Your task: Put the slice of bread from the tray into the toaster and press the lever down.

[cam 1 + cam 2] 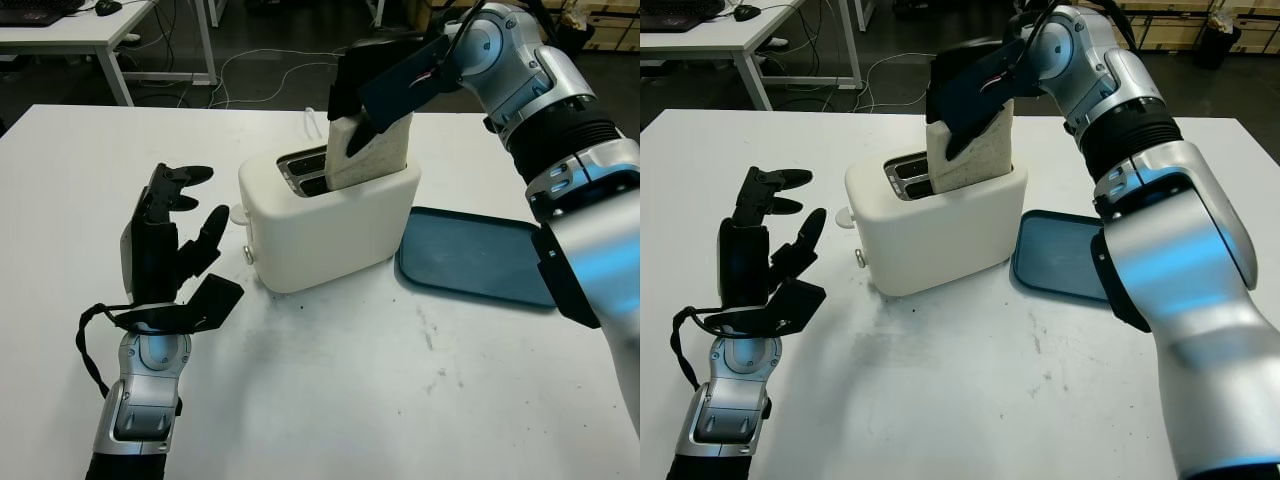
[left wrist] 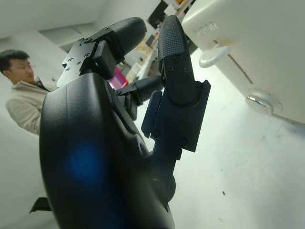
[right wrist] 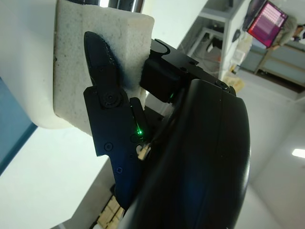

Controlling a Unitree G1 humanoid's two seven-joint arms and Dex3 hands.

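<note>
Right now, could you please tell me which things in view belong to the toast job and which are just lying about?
Job:
- slice of bread, gripped by the right robot hand and partly in a slot
- toaster
- lever, not yet pressed
- tray
- left robot hand, open beside the toaster

Lying about:
- cables on the floor
- desk behind

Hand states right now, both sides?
Left hand: open, beside the toaster.
Right hand: shut on the slice of bread, above the toaster.

Cream-white toaster (image 1: 330,225), pale speckled bread slice (image 1: 382,150), dark blue tray (image 1: 475,255), white table (image 1: 400,400) — black-scuffed, black fingers (image 1: 372,125)
</note>
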